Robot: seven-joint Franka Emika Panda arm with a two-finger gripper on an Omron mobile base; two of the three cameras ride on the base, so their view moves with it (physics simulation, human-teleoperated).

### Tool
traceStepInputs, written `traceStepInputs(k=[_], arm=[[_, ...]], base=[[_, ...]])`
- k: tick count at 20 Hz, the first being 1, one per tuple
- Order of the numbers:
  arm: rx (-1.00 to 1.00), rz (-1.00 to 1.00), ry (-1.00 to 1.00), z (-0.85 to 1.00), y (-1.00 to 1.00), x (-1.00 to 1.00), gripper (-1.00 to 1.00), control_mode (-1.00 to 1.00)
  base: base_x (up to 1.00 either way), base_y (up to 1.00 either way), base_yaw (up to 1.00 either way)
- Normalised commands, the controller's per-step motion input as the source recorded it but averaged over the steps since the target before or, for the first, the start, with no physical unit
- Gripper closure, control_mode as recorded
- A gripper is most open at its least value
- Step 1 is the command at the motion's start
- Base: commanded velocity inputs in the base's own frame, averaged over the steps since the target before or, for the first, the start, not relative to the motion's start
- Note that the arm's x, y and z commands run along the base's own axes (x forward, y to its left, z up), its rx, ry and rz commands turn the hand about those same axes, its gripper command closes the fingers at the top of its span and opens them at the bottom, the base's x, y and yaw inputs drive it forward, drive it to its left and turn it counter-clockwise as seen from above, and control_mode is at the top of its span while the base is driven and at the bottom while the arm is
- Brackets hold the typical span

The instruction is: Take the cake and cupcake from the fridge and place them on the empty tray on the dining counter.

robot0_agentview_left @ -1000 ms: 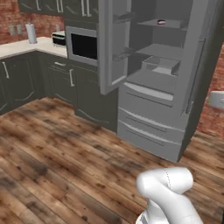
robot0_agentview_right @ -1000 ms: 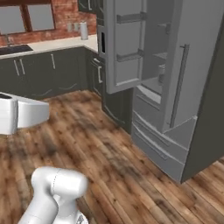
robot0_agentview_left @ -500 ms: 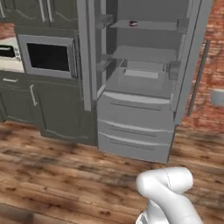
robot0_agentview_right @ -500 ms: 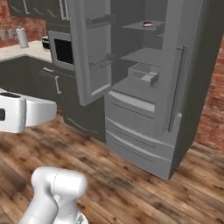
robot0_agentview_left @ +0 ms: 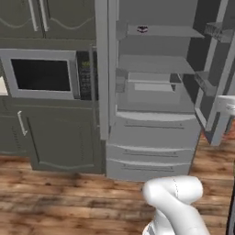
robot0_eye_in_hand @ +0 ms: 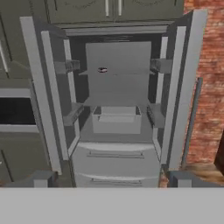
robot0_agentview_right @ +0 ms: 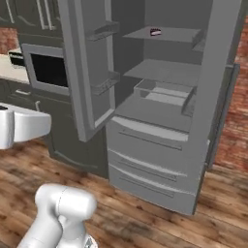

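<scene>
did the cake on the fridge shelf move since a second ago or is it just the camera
No. The cake sits on the same upper shelf of the fridge as before; the whole picture shifted because the base drove, so the camera moved.

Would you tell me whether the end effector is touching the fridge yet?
Apart: in the hand view, the open end effector is well back from the fridge, whose doors stand open.

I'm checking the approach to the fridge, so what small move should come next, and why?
Probably drive the base closer to the fridge's upper shelf. Both doors stand open, and a small item with pink sides and a dark top, likely the cake, sits there; the hand holds nothing and is well short of it.
</scene>
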Motion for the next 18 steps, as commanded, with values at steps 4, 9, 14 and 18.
traceStepInputs(k=[4,9,14,18], arm=[[0.00,0.00,0.00,0.00,0.00,0.00,-1.00,1.00],[0.00,0.00,0.00,0.00,0.00,0.00,-1.00,1.00],[0.00,0.00,0.00,0.00,0.00,0.00,-1.00,1.00],[0.00,0.00,0.00,0.00,0.00,0.00,-1.00,1.00]], base=[[0.93,-0.39,0.22],[0.89,-0.58,-0.16],[0.65,0.63,-0.50],[0.23,0.17,-0.20]])
